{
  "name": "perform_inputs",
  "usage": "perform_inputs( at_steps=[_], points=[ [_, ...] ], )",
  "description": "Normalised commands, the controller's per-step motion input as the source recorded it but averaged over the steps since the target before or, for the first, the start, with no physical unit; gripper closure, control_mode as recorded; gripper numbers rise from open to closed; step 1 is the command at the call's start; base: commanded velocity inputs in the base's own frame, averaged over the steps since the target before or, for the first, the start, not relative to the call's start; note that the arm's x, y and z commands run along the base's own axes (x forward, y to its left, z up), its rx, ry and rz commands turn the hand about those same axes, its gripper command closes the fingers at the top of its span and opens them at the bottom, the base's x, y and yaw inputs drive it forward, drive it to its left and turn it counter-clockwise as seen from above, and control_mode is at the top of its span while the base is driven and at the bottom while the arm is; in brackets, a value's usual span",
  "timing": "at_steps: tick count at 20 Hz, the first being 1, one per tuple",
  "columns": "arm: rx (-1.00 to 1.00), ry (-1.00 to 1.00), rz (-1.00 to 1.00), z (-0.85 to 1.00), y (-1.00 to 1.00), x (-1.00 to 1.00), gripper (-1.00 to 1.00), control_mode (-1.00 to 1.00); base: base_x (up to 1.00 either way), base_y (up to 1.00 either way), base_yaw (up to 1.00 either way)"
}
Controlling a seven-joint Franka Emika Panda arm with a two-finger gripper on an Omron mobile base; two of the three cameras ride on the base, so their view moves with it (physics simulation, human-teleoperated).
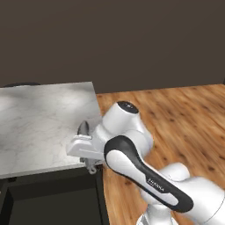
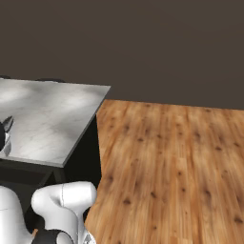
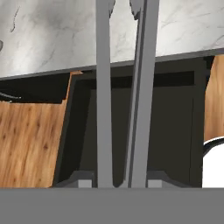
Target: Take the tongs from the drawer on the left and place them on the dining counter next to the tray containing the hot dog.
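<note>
Tongs (image 3: pixel 142 100) run up the centre of the hand view, clamped between our gripper's (image 3: pixel 114 180) nearly closed fingers. Their tips reach the dining counter (image 3: pixel 52 39) across the top of the frame.

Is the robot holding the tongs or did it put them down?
Holding them. In the hand view the tongs rise straight from between the gripper fingertips, their tips over the edge of the dining counter.
</note>
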Motion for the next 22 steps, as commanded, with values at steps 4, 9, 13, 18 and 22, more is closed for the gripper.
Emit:
perform_inputs(
  at_steps=[4,9,13,18,22],
  points=[
    [0.04,0.07,0.03,0.68,-0.95,0.19,1.00,-1.00,0.00,0.00,0.00],
    [0.00,-0.08,0.00,0.94,-0.80,0.24,1.00,-1.00,0.00,0.00,0.00],
    [-0.02,-0.10,0.00,0.96,-0.68,0.24,1.00,-1.00,0.00,0.00,0.00],
    [-0.07,-0.05,0.00,0.93,-0.71,0.20,1.00,-1.00,0.00,0.00,0.00],
    [-0.07,0.00,0.00,0.43,-0.33,0.23,1.00,-1.00,0.00,0.00,0.00]
  ],
)
